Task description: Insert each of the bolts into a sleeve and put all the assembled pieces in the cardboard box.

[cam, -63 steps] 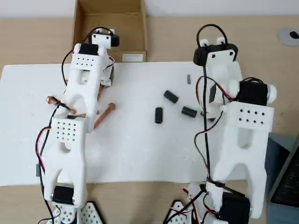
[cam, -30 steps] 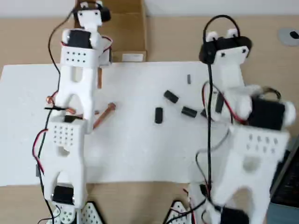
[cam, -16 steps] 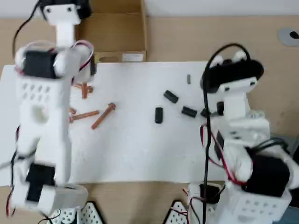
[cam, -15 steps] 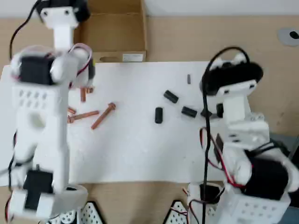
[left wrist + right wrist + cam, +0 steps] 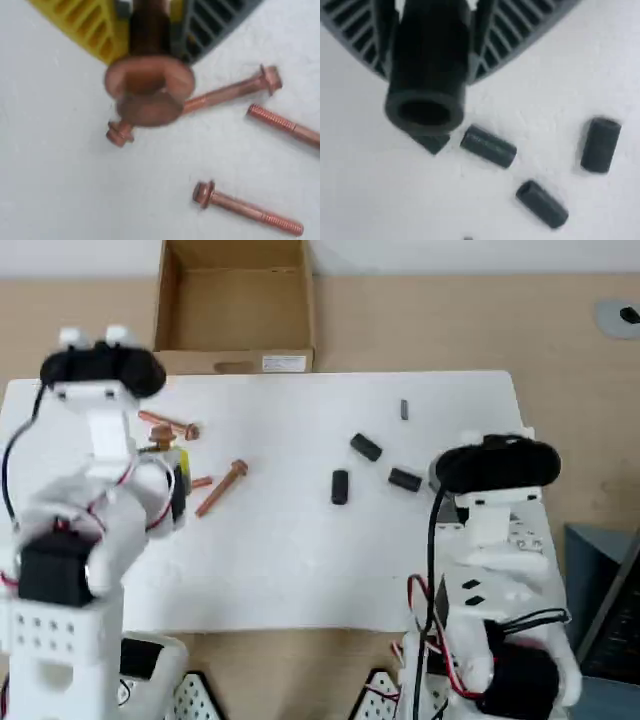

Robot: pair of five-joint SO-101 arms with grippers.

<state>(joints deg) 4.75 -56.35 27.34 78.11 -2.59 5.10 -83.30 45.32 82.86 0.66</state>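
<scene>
Left wrist view has the left gripper point(image 5: 150, 20) with its yellow and grey jaws clamped on the shaft of a copper-coloured flanged metal bolt point(image 5: 150, 95). The bolt's head faces the camera, above the white foam sheet point(image 5: 60, 190) where loose copper bolts point(image 5: 247, 207) lie. In the right wrist view the right gripper point(image 5: 432, 25) is closed around a black cylindrical sleeve point(image 5: 427, 95), open bore toward the camera, and three more black sleeves point(image 5: 487, 146) lie on the sheet beyond. In the high view those sleeves sit right of centre and the loose bolts at centre left. The open brown cardboard box point(image 5: 168, 300) stands at the upper left, just past the sheet's upper edge.
</scene>
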